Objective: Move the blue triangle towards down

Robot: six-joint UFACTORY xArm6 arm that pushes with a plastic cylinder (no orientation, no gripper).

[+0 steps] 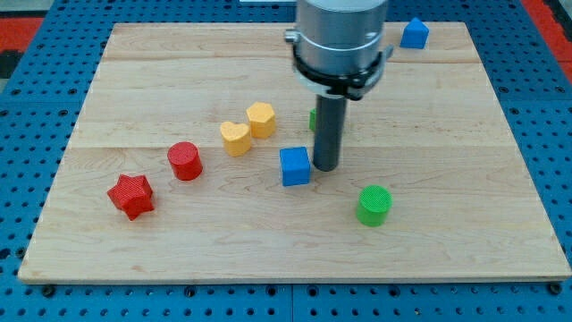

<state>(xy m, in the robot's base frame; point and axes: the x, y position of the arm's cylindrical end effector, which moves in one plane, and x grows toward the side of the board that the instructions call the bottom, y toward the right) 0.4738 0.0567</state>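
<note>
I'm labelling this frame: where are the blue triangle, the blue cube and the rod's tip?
blue triangle (414, 34): camera view, its front face.
blue cube (295, 166): camera view, its front face.
my tip (324, 168): camera view, the rod's very end, right beside the cube.

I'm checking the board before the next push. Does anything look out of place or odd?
Nothing is tipped or damaged. One oddity: my tip sits beside the blue cube, while the blue triangle, the block to move, lies far off near the board's top right corner. A green block is mostly hidden behind the rod.
</note>
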